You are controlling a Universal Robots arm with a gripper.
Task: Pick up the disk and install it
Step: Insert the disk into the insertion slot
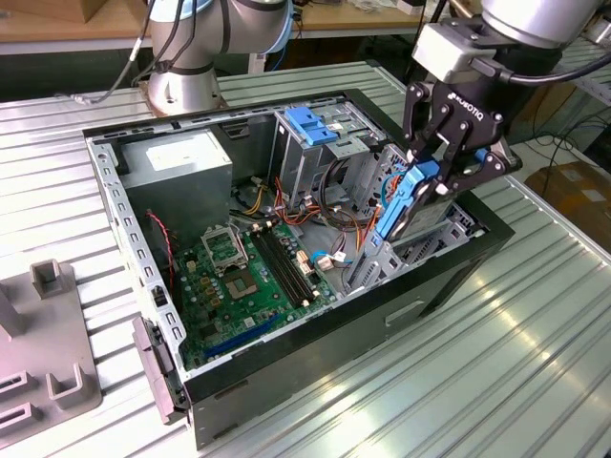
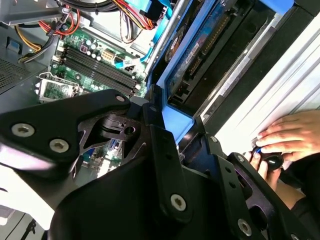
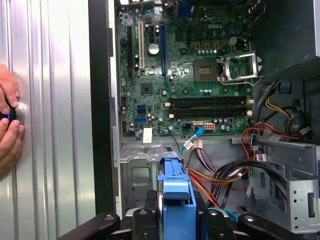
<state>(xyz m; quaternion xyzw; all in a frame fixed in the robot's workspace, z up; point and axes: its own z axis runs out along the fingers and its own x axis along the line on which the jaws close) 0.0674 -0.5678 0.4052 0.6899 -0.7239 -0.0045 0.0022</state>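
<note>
While black gripper (image 1: 427,179) pinches upper end of disk, dark grey slab in bright blue plastic frame (image 1: 396,218), disk hangs tilted, lower end inside open black computer case (image 1: 315,358) at exterior view's right. Judged: install step, not yet seated; needs frame square with bay rails. Orange-red cable bundle (image 1: 320,215) crowds beside. Person's hand (image 3: 7,117) on ribbed metal bench (image 1: 516,363) near case.
</note>
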